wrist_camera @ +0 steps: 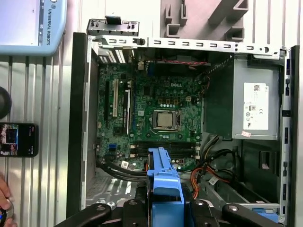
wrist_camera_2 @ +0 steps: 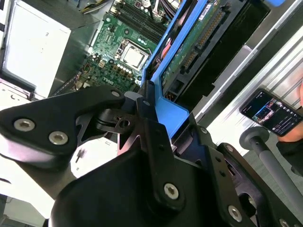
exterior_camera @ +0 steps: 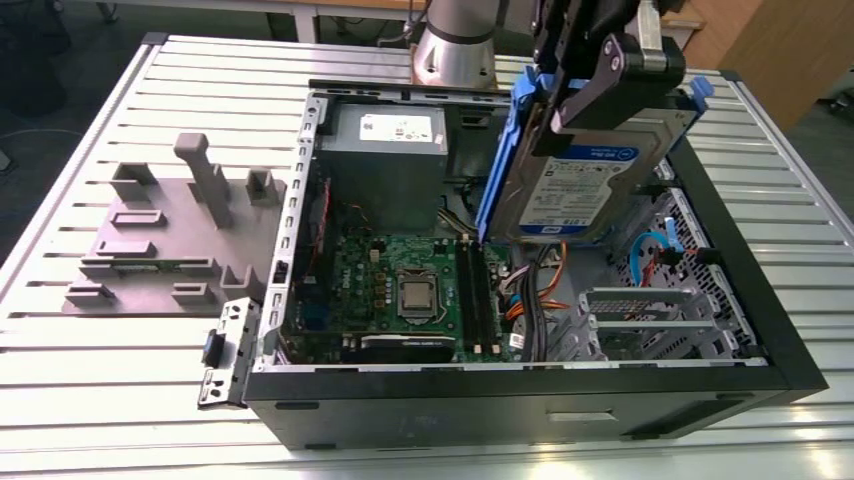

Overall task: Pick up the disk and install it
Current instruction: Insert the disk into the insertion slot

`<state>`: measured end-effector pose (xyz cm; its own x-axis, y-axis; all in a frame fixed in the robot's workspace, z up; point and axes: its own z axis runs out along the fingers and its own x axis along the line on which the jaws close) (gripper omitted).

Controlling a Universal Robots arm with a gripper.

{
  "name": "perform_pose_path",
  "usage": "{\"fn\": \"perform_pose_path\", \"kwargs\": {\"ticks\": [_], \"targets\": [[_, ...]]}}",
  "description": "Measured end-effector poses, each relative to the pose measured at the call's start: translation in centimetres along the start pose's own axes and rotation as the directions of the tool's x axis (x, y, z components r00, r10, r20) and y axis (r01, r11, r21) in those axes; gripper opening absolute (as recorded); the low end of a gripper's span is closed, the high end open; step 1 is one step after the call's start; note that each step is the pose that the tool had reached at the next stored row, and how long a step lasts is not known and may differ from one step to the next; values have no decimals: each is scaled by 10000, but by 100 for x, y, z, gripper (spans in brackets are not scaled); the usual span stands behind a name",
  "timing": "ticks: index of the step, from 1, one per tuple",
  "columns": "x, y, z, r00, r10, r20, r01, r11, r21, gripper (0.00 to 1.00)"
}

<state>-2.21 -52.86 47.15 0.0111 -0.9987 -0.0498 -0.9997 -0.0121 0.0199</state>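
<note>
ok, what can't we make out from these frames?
- Exterior view: the disk hides part of the case behind it; arm cut off by the top edge.
- First wrist view: the disk's label face hidden, its blue rail frame end-on; hand cut off by the edge.
- Second wrist view: jaws' contact with the disk hidden by the black linkage.

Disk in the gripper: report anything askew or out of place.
The disk hangs tilted on edge in the gripper above the open computer case, not seated in any bay. A phone is held in a person's hand beside it.
</note>
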Motion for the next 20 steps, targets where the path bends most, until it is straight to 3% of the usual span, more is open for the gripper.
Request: {"fn": "perform_pose_path", "kwargs": {"ticks": [8, 20], "targets": [[73, -1, 5, 10000, 1, -5, -1, 10000, 0, 37], [98, -6, 5, 10000, -1, -6, 1, 10000, 0, 37]]}}
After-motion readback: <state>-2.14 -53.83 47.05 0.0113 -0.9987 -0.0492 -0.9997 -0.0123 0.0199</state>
